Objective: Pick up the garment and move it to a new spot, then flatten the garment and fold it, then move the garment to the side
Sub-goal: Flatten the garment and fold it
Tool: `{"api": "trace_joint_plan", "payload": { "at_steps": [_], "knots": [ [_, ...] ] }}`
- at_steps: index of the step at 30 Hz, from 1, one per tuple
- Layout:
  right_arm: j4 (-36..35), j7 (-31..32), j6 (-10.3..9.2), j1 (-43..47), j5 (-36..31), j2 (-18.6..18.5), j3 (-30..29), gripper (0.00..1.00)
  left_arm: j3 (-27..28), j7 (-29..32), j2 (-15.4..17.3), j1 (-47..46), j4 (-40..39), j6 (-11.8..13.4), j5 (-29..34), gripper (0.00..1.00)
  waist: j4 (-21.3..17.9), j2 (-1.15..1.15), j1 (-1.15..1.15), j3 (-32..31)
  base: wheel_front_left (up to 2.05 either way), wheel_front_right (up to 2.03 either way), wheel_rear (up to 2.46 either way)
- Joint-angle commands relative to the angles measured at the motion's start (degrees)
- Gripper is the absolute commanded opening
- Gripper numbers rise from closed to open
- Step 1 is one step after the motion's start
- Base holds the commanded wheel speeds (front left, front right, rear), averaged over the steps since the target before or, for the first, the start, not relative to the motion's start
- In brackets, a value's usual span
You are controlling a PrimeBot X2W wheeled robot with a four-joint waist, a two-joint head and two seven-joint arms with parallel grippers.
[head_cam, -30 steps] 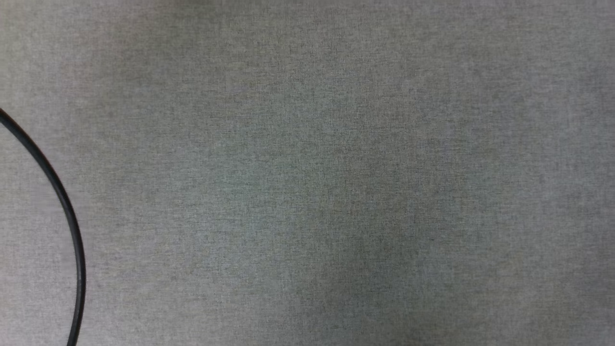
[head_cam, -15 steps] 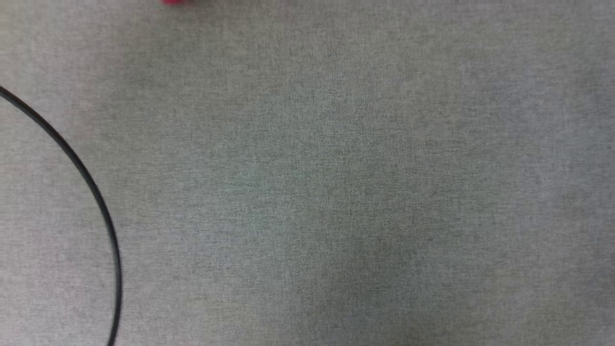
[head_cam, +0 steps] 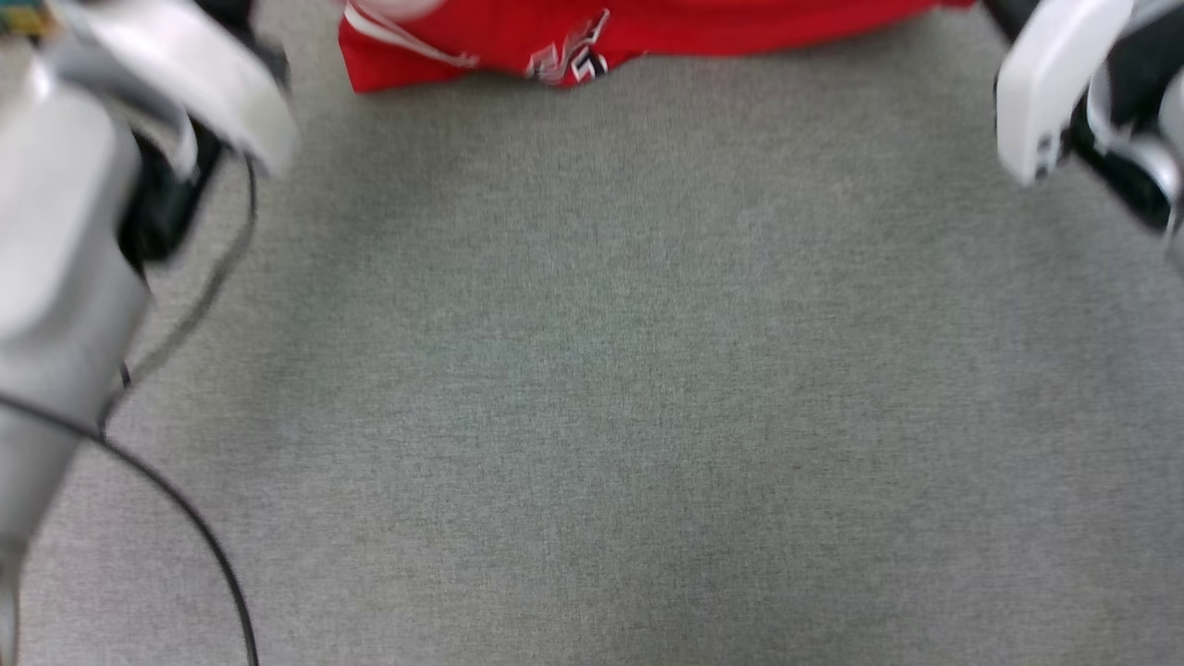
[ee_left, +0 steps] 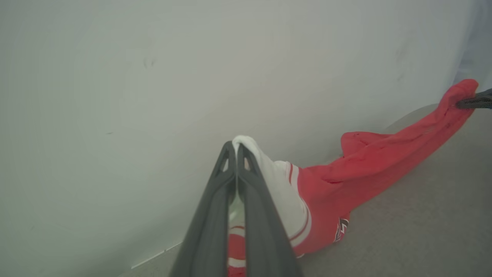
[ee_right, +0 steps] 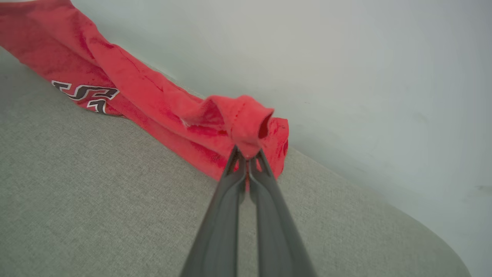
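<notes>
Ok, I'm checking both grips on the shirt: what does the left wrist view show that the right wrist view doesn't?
Left wrist view: the left pincer shut on the white sleeve, and far off the right pincer gripping the red end of the garment. Right wrist view: that grip up close, on a bunched red fold, plus the rounded edge of the grey surface. Both: the garment stretched along that surface by the pale wall, with its black-and-white print.
</notes>
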Motion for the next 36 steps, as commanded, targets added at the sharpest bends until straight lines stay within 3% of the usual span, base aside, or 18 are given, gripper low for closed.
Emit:
{"api": "trace_joint_plan", "payload": {
  "at_steps": [1,9,16,22,28,36],
  "knots": [
    [-2.0,-0.8,-0.03,3.7,1.9,-1.8,1.7,0.0,0.8,-0.3,1.0,5.9,-3.4,1.2,0.2,0.0,-0.2,0.0,0.0,-2.9,0.0,0.0,0.0],
    [-9.2,-1.3,-0.04,15.2,7.6,-7.9,8.4,0.0,0.7,-0.2,4.9,29.2,-17.8,7.6,-1.7,0.0,-1.0,0.0,0.0,-9.1,0.0,0.0,0.0],
    [-14.0,-4.2,-0.03,24.0,10.6,-12.4,9.8,0.0,0.2,-0.2,9.0,46.6,-28.7,15.2,-4.7,0.0,-0.7,0.0,0.0,-13.1,0.0,0.0,0.0],
    [-16.9,-4.7,-0.04,30.8,12.1,-15.2,9.7,0.0,1.2,-0.2,10.9,57.7,-34.1,19.4,-7.4,0.0,-0.7,0.0,0.0,-15.6,0.0,0.0,0.0],
    [-18.9,-5.5,-0.03,40.0,13.5,-18.2,7.8,0.0,2.6,-0.2,10.1,68.5,-37.4,21.6,-10.0,0.0,-0.1,0.0,0.0,-18.3,0.0,0.0,0.0],
    [-22.2,-6.6,-0.04,52.7,13.5,-21.5,3.8,0.0,2.8,-0.2,8.3,77.9,-37.1,21.0,-12.6,0.0,0.7,0.0,0.0,-21.6,0.0,0.0,0.0]
  ]
}}
